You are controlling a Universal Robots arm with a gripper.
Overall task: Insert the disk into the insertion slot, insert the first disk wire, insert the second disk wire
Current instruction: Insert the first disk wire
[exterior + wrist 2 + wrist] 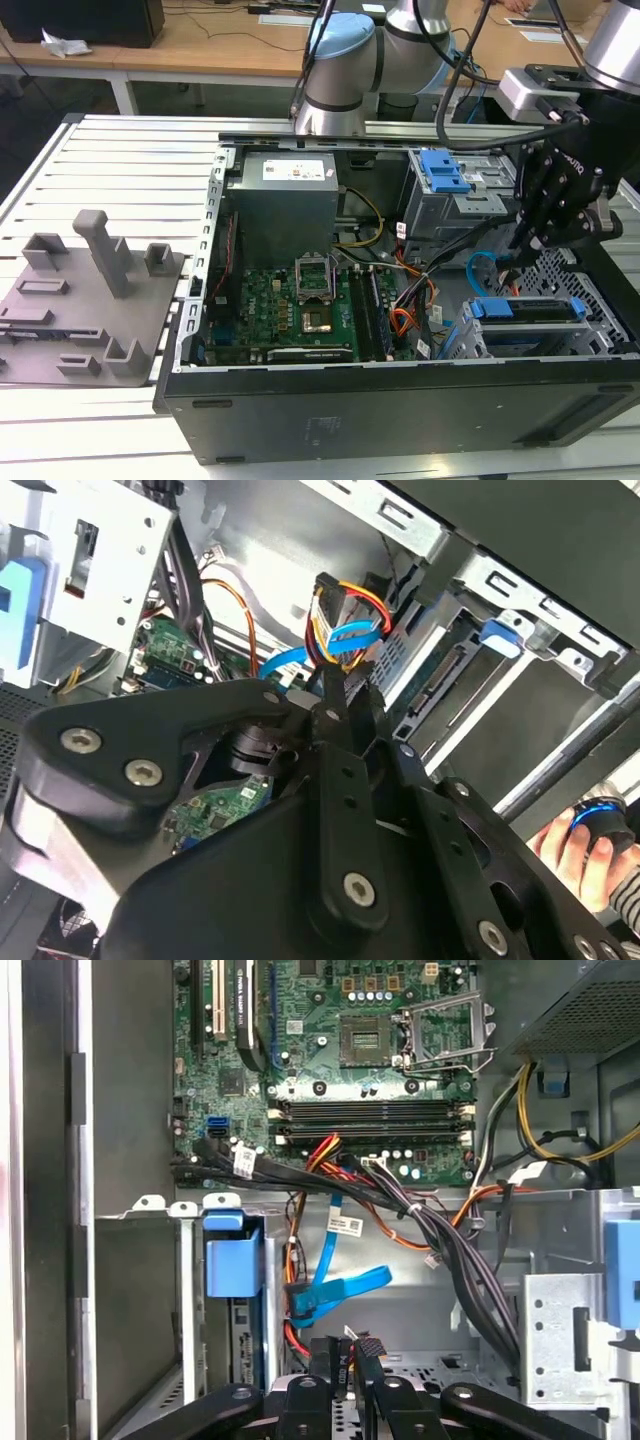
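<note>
The disk (pixel 525 310), in its blue carrier, sits inside the insertion slot (pixel 590 335), the silver perforated cage at the case's front on the exterior view's right. In the first wrist view the carrier's blue tab (pixel 231 1255) shows at the cage mouth. My gripper (pixel 522 245) hangs just above and behind the cage. In both wrist views it is still part open around a black connector (pixel 346 1345) of a disk wire (pixel 338 592) with red, yellow and orange strands. A blue flat disk wire (pixel 340 1290) loops loose beside it, close to the disk's rear edge (pixel 440 680).
A grey bay with a blue bracket (pixel 445 170) stands behind the gripper. Thick black cable bundles (pixel 450 1250) cross beside it. The motherboard (pixel 290 300) and power supply (pixel 285 195) fill the case's other half. A grey fixture plate (pixel 85 300) lies outside. A hand (pixel 580 850) is at the edge.
</note>
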